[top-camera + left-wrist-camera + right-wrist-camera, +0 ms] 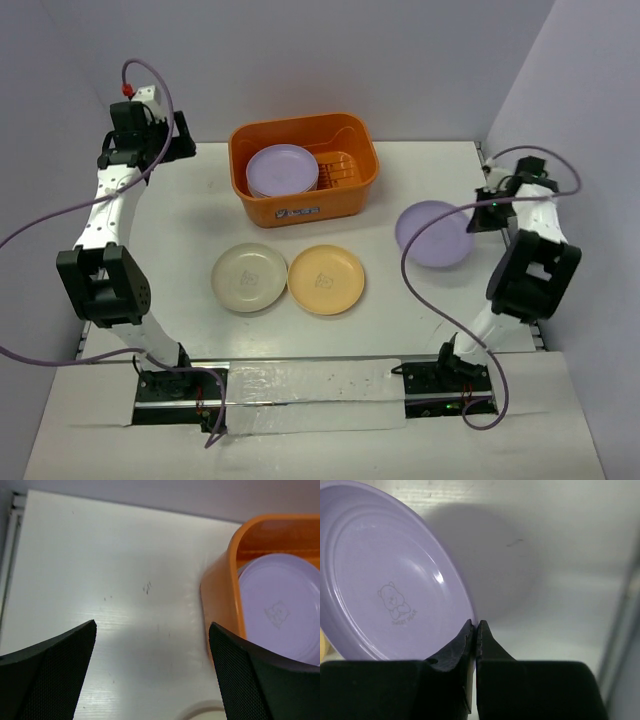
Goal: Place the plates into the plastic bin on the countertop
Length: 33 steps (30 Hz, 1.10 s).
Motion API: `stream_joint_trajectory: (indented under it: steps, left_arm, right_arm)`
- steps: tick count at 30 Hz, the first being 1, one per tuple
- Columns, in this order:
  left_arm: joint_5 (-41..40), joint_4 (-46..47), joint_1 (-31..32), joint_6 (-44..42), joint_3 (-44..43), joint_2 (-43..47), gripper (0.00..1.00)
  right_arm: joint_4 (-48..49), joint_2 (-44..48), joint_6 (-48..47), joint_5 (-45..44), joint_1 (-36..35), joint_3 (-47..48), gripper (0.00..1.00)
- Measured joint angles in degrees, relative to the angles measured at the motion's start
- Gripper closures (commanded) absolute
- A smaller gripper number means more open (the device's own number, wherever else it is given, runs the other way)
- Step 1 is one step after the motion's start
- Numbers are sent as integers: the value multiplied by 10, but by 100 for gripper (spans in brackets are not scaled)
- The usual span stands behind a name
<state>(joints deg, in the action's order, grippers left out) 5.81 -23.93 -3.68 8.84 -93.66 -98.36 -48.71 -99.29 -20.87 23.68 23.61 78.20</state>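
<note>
I am holding the right arm [527,268] folded at the worktop's [200,220] right edge, jaws clenching the lavender plate [380,580] by its rim. The left arm [105,205] is reaching out left of the orange bin [262,203], jaws released.

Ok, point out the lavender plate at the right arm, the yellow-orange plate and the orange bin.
lavender plate [385,590], right wrist view, inner face.
yellow-orange plate [325,279], top external view, centre.
orange bin [260,208], top external view, front wall.

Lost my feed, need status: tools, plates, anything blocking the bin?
Right tool shut on lavender plate rim. Left tool open, empty. Cream plate, orange plate outside bin; nothing blocking.
</note>
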Motion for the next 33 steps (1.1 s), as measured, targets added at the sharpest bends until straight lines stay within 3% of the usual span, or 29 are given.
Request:
stream_joint_trajectory:
  steps: [5,11,14,21,26,33]
  left_arm:
    - [45,-8,-32,-19,86,18,1]
    - [121,-39,-64,-94,215,90,1]
    - [146,-49,-60,-123,260,122,1]
    - [154,-39,-58,-140,368,186,1]
    - [146,-30,-58,-140,418,222,1]
    - [133,-14,-58,-135,439,229,1]
  right_arm:
    - [-20,141,1,31,41,13,100]
    - [33,186,147,58,-76,94,100]
    - [75,142,219,26,-167,168,100]
    - [142,-66,321,-91,-349,407,100]
    - [154,-198,358,-137,-408,491,100]
    - [155,-313,381,-169,-443,514,100]
